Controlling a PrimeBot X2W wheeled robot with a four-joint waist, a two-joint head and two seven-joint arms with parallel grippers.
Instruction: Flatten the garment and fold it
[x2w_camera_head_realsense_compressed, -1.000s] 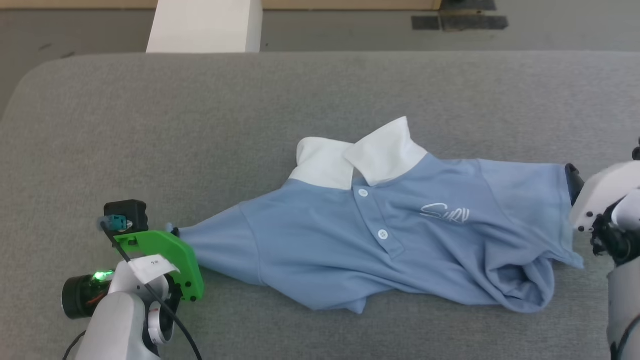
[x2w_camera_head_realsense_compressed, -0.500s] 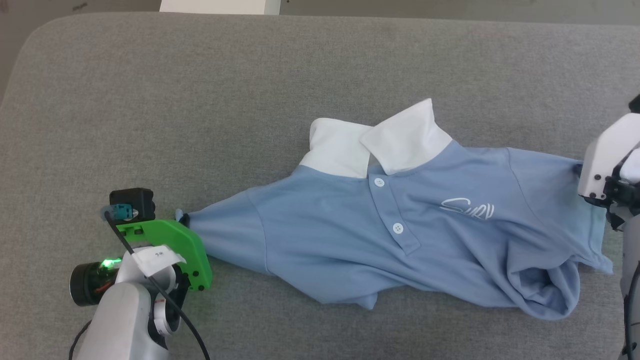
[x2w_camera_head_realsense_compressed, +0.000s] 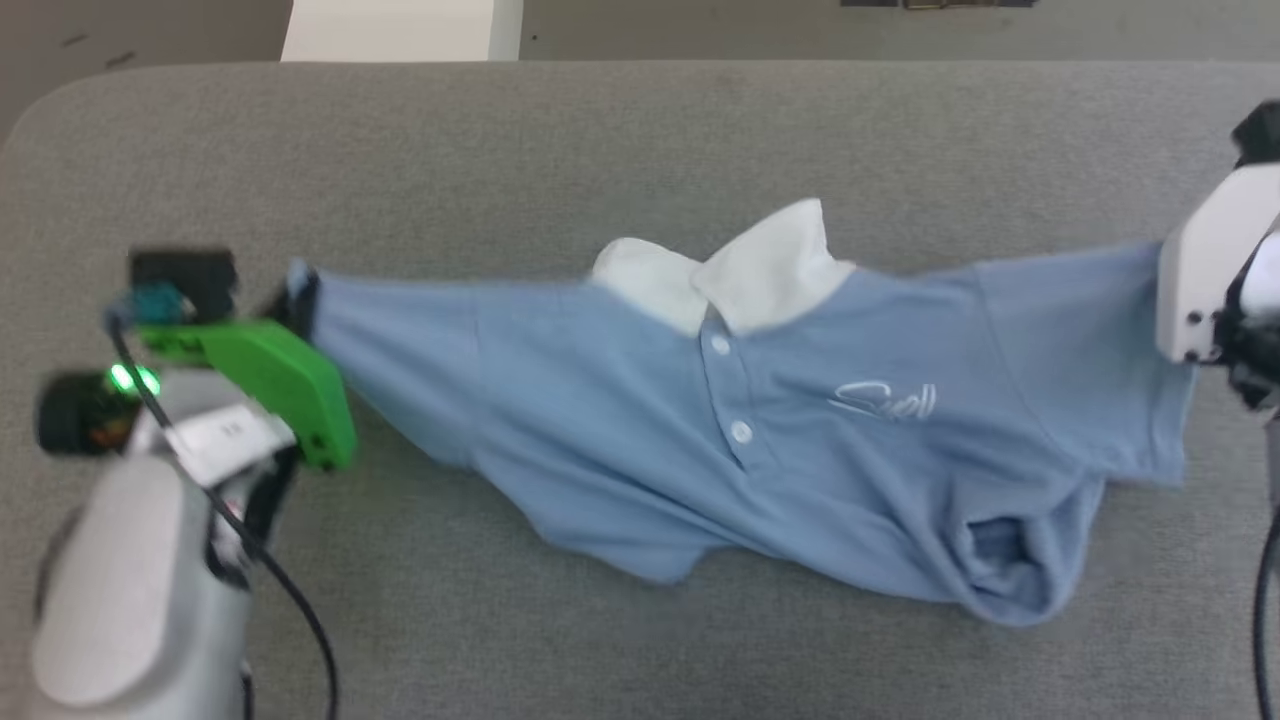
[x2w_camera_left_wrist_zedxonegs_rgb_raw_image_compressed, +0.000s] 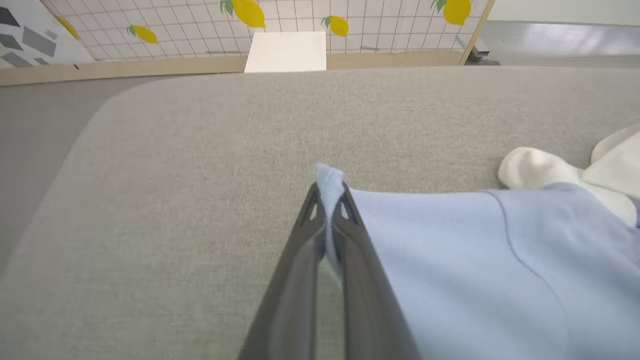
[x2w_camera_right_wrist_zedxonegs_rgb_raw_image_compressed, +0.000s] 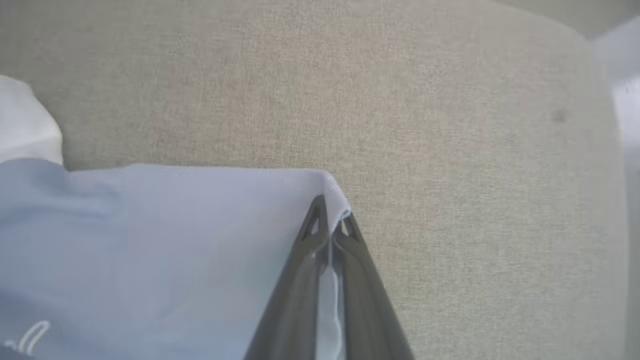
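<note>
Nearest the robot, the pale left forearm (x2w_camera_head_realsense_compressed: 120, 600) comes up over the bench's (x2w_camera_head_realsense_compressed: 600, 130) near-left corner, with a green bracket (x2w_camera_head_realsense_compressed: 270, 385) at the wrist. Toward the near edge on the right, the shirt's (x2w_camera_head_realsense_compressed: 800, 460) hem (x2w_camera_head_realsense_compressed: 1010, 565) is bunched into a rolled lump lying on the bench; the rest of the near hem sags in a loose diagonal. The shirt is light blue, face up, and spread crosswise over the middle and right of the bench, sleeves pointing at the left and right edges. Mid-body: two white buttons (x2w_camera_head_realsense_compressed: 741, 432) on the placket and a white script logo (x2w_camera_head_realsense_compressed: 885, 400) on the chest, blurred. Left gripper (x2w_camera_left_wrist_zedxonegs_rgb_raw_image_compressed: 329, 192): jaws closed on the end of the left-side sleeve, a tuft of blue cloth poking out past the tips. Right gripper (x2w_camera_right_wrist_zedxonegs_rgb_raw_image_compressed: 330, 222): jaws closed on the corner of the right-side sleeve, cloth visible between the fingers. The far edge of the shirt runs straight and taut between the two grips; I can't tell if that edge is clear of the bench. The white collar (x2w_camera_head_realsense_compressed: 770, 265) sits on the far side, one flap up and one crumpled. Beyond the bench's far edge stands a white block (x2w_camera_head_realsense_compressed: 400, 30), and behind it a tiled wall (x2w_camera_left_wrist_zedxonegs_rgb_raw_image_compressed: 190, 25) with a lemon print.
</note>
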